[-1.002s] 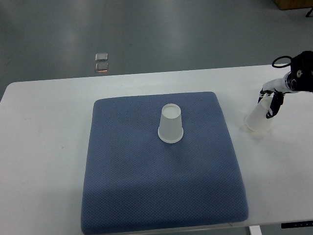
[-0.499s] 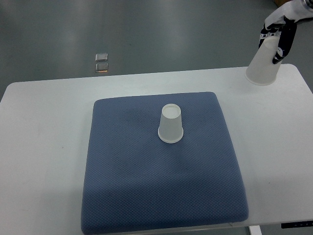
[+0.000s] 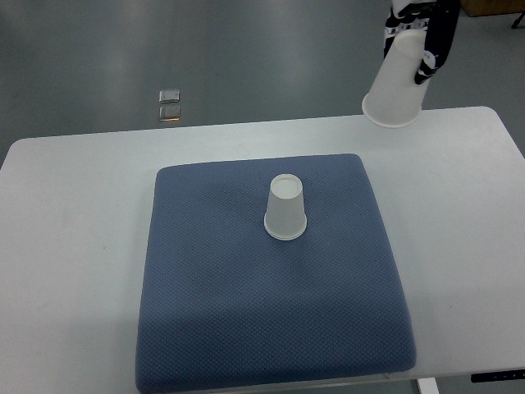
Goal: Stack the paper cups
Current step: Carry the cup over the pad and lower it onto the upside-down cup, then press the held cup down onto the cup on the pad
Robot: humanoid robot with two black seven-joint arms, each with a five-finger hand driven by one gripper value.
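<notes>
Stack not done yet. One paper cup [image 3: 285, 209] sits upside down, rim down and base up, near the middle of the blue mat [image 3: 213, 328] on the white table [image 3: 74, 246]; its long axis is approx. vertical, seen nearly end-on from above. The 2nd cup, the held cup [image 3: 395, 82], is in the air at the top right, above the table's far edge and well apart from the mat cup. The right hand [image 3: 422, 33] has its fingers wrapped round the base end of it, so it's closed on the cup, not spread. Held cup is also inverted: open rim points down and toward the picture's left, base up at the hand, axis tilted off vertical. Left hand not in view.

What's left, as I read it: bring the held cup over the mat cup, square up its axis w/ the other, lower it on, let go. Roughly halfway: picked up, not placed.
</notes>
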